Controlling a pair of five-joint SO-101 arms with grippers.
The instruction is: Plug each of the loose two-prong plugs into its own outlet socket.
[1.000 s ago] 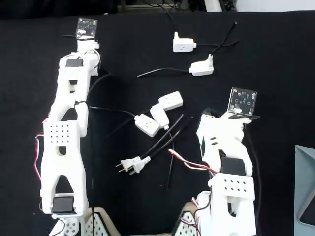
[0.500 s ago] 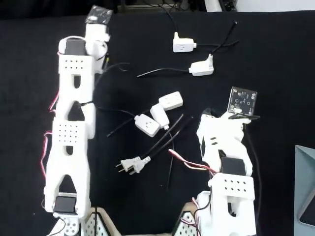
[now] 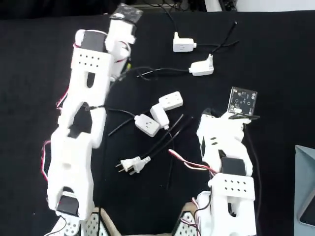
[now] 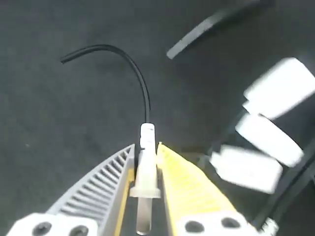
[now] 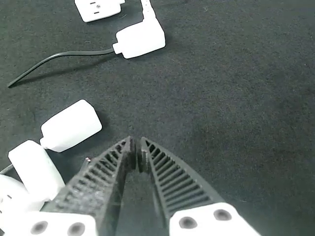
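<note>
Left wrist view: my left tool [image 4: 145, 146] pinches a plug [image 4: 145, 169] by its body near the worktop's [image 3: 275, 59] far edge (light, rigid, I judge; cord [image 4: 140, 83] limp); right tool [image 5: 134, 143] pressed together, empty.

Looking down now on a matte black cloth-covered counter [image 3: 275, 73], it runs almost edge to edge, with the light falling soft and even across the fabric. Along the far edge there's a pale white strip of surface [image 3: 275, 5] at the right corner, next to a dark tangle of cables [image 3: 162, 4]. On the near right sits a grey angular box-like object [image 3: 302, 167], cut off by the frame, and a tan board [image 3: 110, 223] peeks out at the near edge.
</note>
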